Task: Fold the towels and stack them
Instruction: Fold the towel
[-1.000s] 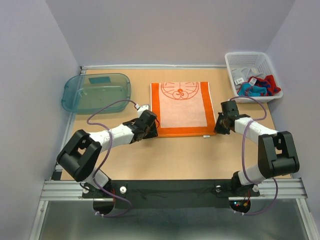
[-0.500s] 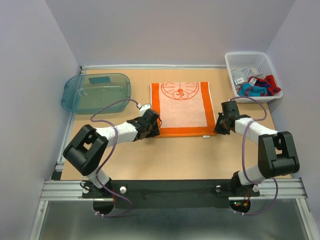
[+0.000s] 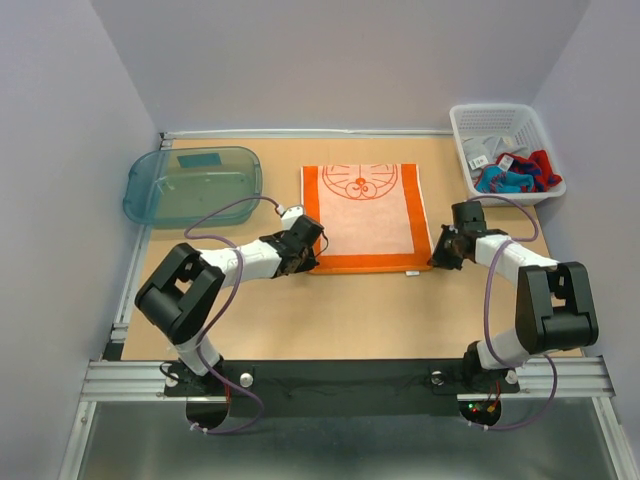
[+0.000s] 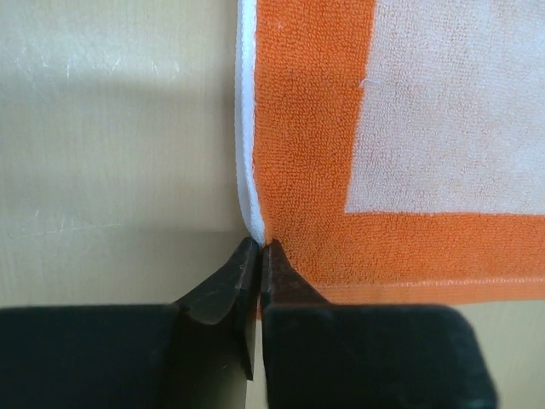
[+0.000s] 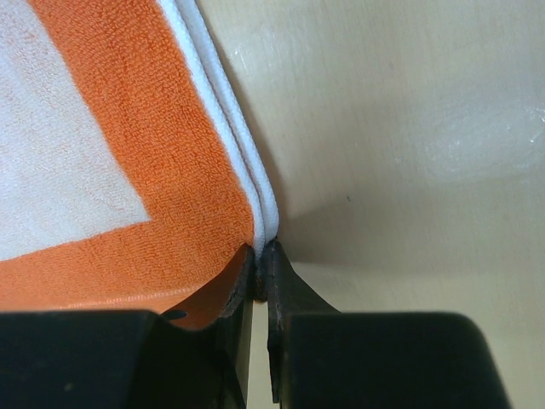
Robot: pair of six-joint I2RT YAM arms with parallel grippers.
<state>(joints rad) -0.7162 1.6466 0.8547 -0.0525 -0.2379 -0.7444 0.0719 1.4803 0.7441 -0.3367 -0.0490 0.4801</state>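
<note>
Orange and soft, the cloth towel (image 3: 365, 215) lay flat on the brown wooden table (image 3: 330, 310). Your left gripper (image 4: 258, 247) pinched its near left corner, your right gripper (image 5: 259, 249) its near right corner.

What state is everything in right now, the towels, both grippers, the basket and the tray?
Orange towel: spread flat on the table, both near corners pinched.
Left gripper: shut on the orange towel's near left corner.
Right gripper: shut on its near right corner.
Basket: upright, holding crumpled towels.
Tray: at the far left, touched by neither gripper.
</note>
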